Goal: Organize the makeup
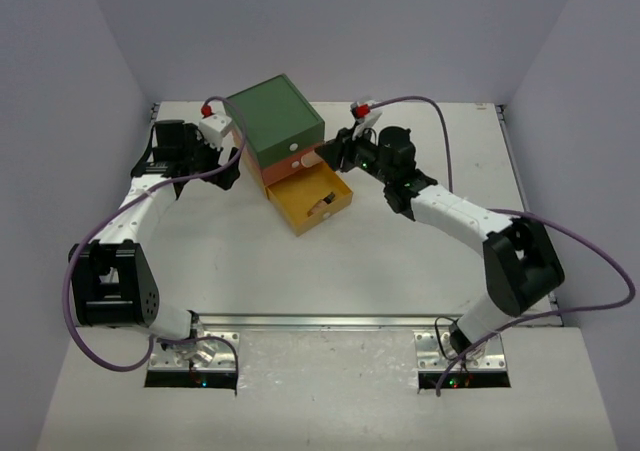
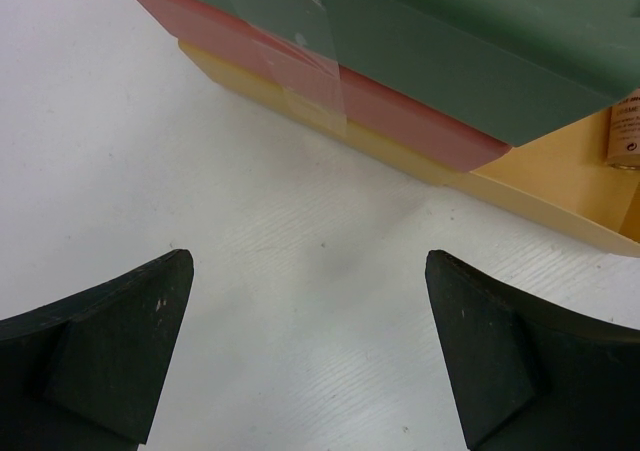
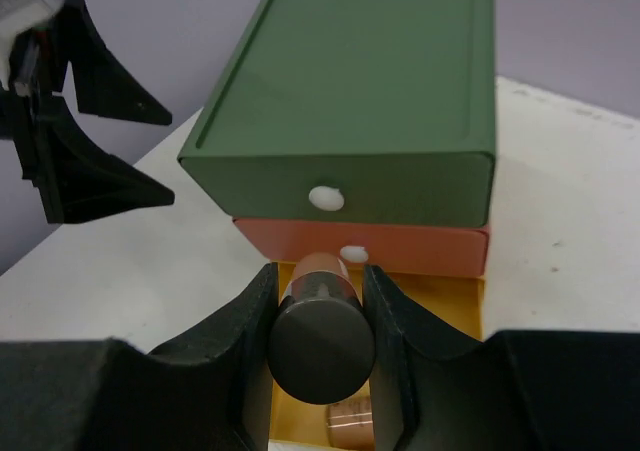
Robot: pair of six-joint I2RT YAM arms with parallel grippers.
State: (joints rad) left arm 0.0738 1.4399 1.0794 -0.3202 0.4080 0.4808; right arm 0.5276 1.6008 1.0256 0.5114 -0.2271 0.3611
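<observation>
My right pincer (image 3: 320,283) was clenched on a tan bottle (image 3: 318,269), one finger pressed against each side just behind its dark cap (image 3: 320,346), the cap end facing my wrist camera. From above, I held it at 3 o'clock of the three-drawer box (image 1: 275,116), which stood at about 12 o'clock from the middle of the worktop (image 1: 250,271). The bottle hung in front of the orange drawer (image 3: 410,246), just below its white knob (image 3: 352,254), and over the yellow drawer (image 1: 300,209), which stood pulled out toward 5 o'clock. The green drawer (image 3: 350,91) on top was closed, with its own white knob (image 3: 326,198) facing me. A second tan bottle (image 3: 350,423) lay on its side on the floor of the yellow drawer, under the one I gripped and apart from it. My left pincer (image 2: 308,271) was released, its fingers spread wide and holding nothing, low over bare worktop at 9 o'clock of the box and near its side wall without touching it. A strip of clear tape (image 2: 300,51) ran down that wall across the green, orange and yellow layers.
</observation>
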